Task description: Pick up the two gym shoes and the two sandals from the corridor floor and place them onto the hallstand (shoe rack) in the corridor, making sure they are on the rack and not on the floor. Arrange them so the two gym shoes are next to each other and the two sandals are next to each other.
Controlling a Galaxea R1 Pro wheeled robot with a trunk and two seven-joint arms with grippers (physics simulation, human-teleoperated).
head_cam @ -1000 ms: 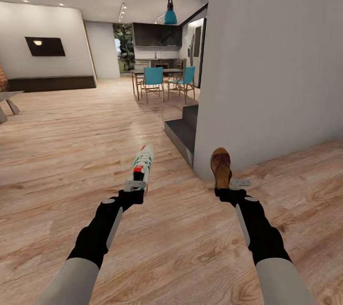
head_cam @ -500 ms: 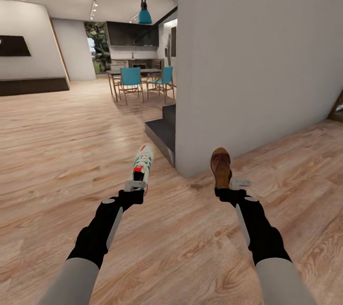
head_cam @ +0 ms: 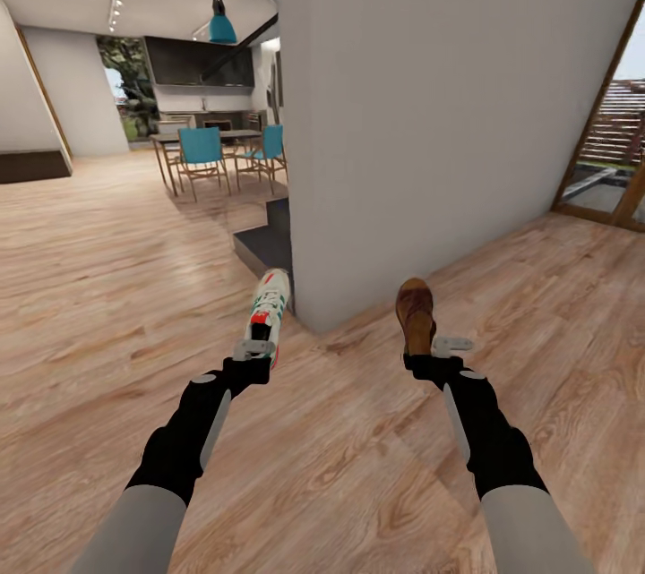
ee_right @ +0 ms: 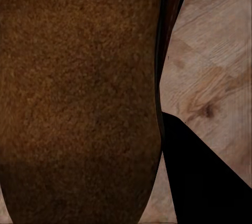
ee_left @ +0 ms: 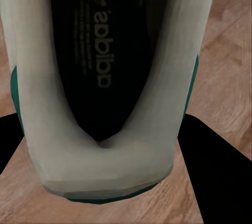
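Note:
My left gripper (head_cam: 255,357) is shut on the heel of a white gym shoe (head_cam: 269,304) with green stripes and red accents, held above the corridor floor (head_cam: 107,305). The left wrist view looks into that gym shoe (ee_left: 105,145), its dark insole facing the camera. My right gripper (head_cam: 428,355) is shut on a brown sandal (head_cam: 416,312), also lifted off the floor. Up close, the sandal's (ee_right: 79,93) brown footbed takes up most of the right wrist view. The hallstand is out of view.
A white wall block (head_cam: 430,108) stands straight ahead with a dark step (head_cam: 264,244) at its left side. A dining table with teal chairs (head_cam: 202,153) is far back left. A wood-framed glass door (head_cam: 609,153) is at the right. Open wood floor lies on both sides.
The whole view has swung to the right: the wall and dining area slid left and the glass door came into sight. Both arms hold their shoes as before.

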